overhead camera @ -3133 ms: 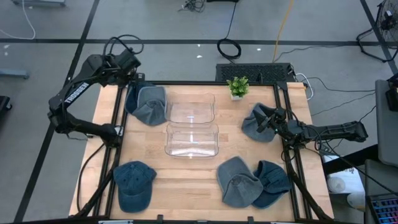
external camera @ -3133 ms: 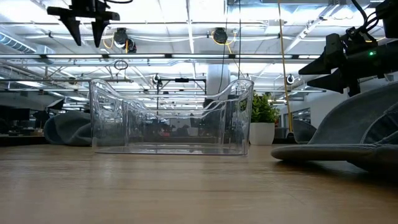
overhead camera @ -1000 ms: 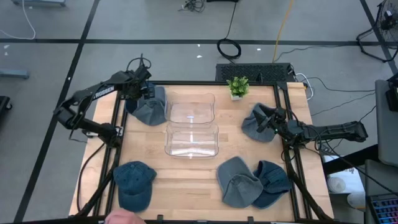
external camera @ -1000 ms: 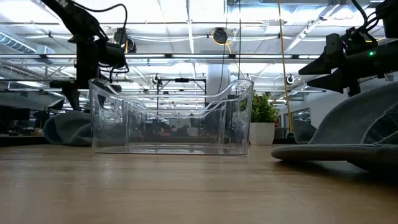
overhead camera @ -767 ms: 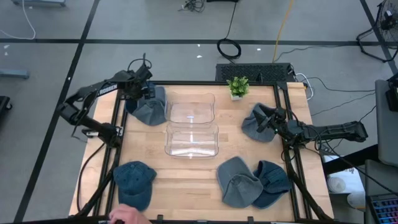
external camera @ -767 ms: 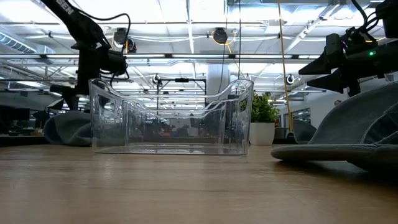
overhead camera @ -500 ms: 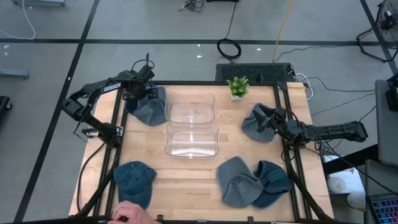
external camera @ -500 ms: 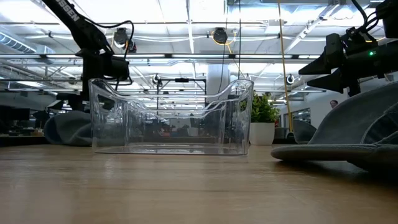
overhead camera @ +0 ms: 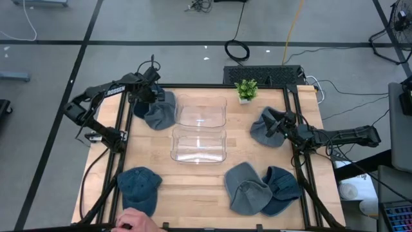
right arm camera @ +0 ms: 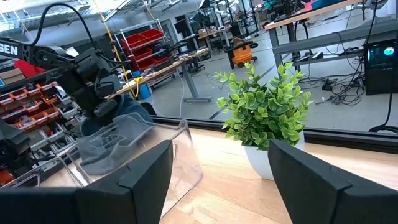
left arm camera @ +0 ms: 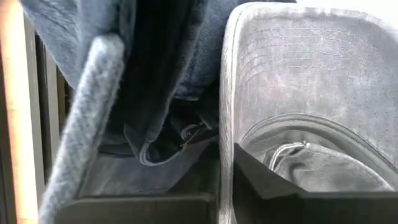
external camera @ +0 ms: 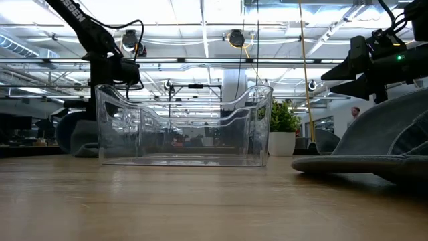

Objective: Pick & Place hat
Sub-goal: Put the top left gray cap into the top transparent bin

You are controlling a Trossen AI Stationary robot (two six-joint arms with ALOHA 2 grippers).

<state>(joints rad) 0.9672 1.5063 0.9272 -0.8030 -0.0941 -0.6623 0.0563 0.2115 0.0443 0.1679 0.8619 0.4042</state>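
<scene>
A clear plastic bin [external camera: 184, 124] is seen mid-table, a grey hat [external camera: 374, 144] at right, seemingly another hat [external camera: 80, 137] behind it.

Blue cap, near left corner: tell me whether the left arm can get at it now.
Probably not yet: the left gripper is clamped on the far grey cap, and a person's hand lies beside the blue cap.
</scene>
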